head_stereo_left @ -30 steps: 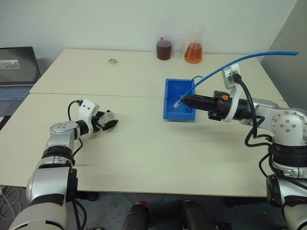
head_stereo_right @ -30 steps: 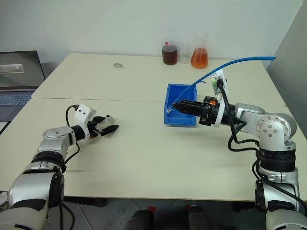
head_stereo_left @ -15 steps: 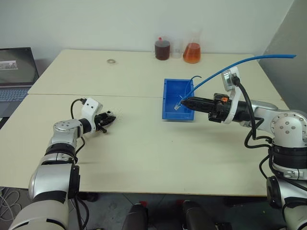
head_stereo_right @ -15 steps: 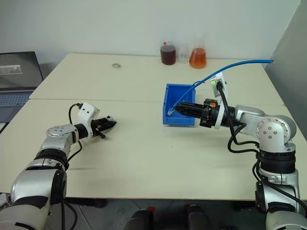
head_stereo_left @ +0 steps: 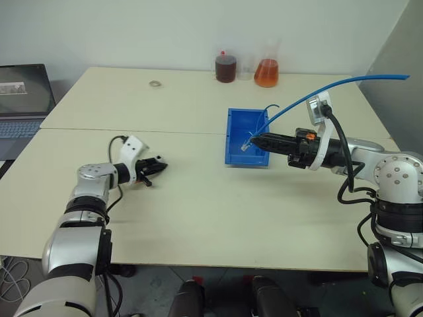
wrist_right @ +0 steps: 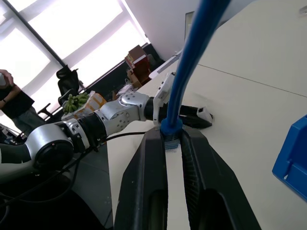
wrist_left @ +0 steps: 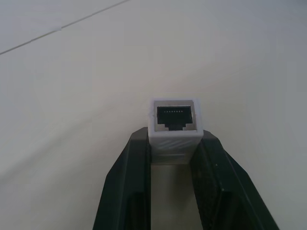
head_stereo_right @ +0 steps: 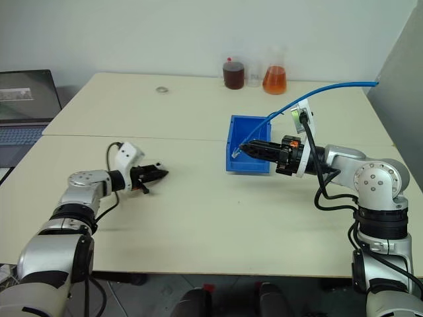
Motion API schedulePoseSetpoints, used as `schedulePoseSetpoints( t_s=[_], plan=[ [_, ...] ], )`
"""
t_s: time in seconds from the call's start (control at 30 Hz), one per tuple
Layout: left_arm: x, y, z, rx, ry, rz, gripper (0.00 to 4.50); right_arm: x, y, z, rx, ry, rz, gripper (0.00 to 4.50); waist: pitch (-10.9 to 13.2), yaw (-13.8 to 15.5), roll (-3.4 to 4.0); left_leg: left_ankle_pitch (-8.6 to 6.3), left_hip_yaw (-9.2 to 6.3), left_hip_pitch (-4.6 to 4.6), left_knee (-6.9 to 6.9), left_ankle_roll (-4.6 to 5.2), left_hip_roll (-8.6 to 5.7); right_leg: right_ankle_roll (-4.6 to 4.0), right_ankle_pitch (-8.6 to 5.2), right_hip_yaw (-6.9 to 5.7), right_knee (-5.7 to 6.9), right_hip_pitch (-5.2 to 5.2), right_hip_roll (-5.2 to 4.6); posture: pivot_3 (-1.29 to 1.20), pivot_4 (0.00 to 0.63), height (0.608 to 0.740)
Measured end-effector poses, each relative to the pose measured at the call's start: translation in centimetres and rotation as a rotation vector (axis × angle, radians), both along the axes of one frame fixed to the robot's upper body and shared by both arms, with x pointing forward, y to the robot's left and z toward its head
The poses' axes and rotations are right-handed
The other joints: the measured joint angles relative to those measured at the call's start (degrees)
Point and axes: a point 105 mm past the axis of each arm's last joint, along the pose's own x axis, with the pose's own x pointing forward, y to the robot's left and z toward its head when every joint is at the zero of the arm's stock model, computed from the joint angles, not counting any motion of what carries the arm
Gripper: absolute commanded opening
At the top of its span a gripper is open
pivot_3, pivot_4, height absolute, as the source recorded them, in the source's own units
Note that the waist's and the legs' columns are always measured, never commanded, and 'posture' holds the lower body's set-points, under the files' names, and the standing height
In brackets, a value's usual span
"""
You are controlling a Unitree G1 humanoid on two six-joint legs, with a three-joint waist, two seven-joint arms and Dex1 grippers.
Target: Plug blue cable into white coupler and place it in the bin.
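My left gripper [head_stereo_left: 157, 167] low at the left, fingers [wrist_left: 129, 177] clamped on the white coupler [wrist_left: 174, 129], my right gripper [head_stereo_left: 254, 139] reaching leftward, level, fingers [wrist_right: 148, 167] pinching the blue cable [wrist_right: 192, 57] just behind its plug

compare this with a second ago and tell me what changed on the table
The left gripper shut its jaws on the white coupler, picking it up, and swung toward the bin. The right gripper stayed put over the bin, jaws clamped on the blue cable. The flasks are unchanged.

Silver-grey jointed arms, black cables, white wrist housings, black 2-finger claws.
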Motion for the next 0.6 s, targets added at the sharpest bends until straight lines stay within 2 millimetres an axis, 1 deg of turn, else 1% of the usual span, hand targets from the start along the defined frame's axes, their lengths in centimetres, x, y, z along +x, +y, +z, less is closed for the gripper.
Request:
schedulePoseSetpoints(
  t_s=[0.13, 0.27, 0.33, 0.43, 0.6],
  plan=[
    [-2.3, -4.6, -0.3, 0.013, 0.035, -0.264, 0.79, 0.4, 0.0, -0.3, -0.021, -0.018, -0.024, 0.16, 0.0, -0.3, 0.00, 0.00, 0.02, -0.03, -0.01, 0.00, 0.04, 0.00, 0.00, 0.04, -0.04, -0.03, 0.02, 0.00, 0.150, 0.740],
    [-4.8, -7.7, -0.3, 0.055, 0.030, -0.454, 0.79, 0.7, 0.4, -1.2, -0.068, -0.044, -0.042, 0.16, 0.0, -0.9, 0.00, 0.00, 0.01, 0.02, -0.04, 0.01, 0.11, -0.01, -0.01, 0.08, 0.00, -0.05, 0.13, 0.00, 0.150, 0.740],
    [-5.6, -8.6, -0.3, 0.071, 0.023, -0.513, 0.79, 0.6, 0.8, -1.8, -0.104, -0.084, -0.041, 0.16, 0.0, -1.1, 0.00, -0.01, 0.01, 0.05, -0.04, 0.01, 0.12, -0.01, -0.01, 0.08, 0.00, -0.05, 0.16, 0.00, 0.150, 0.740],
    [-6.3, -9.1, -1.1, 0.091, 0.033, -0.548, 0.79, 0.2, 1.4, -3.4, -0.170, -0.133, -0.035, 0.16, 0.0, -1.3, 0.00, -0.01, 0.01, 0.05, -0.02, 0.02, 0.13, -0.01, -0.01, 0.09, 0.00, -0.05, 0.17, 0.00, 0.150, 0.740],
    [-6.5, -10.3, -1.7, 0.120, -0.022, -0.587, 0.79, -0.2, 2.5, -5.8, -0.294, -0.266, -0.009, 0.16, 0.0, -1.3, 0.00, -0.01, 0.01, 0.05, 0.00, 0.01, 0.12, -0.01, -0.01, 0.09, -0.01, -0.03, 0.17, 0.00, 0.150, 0.740]
  ],
)
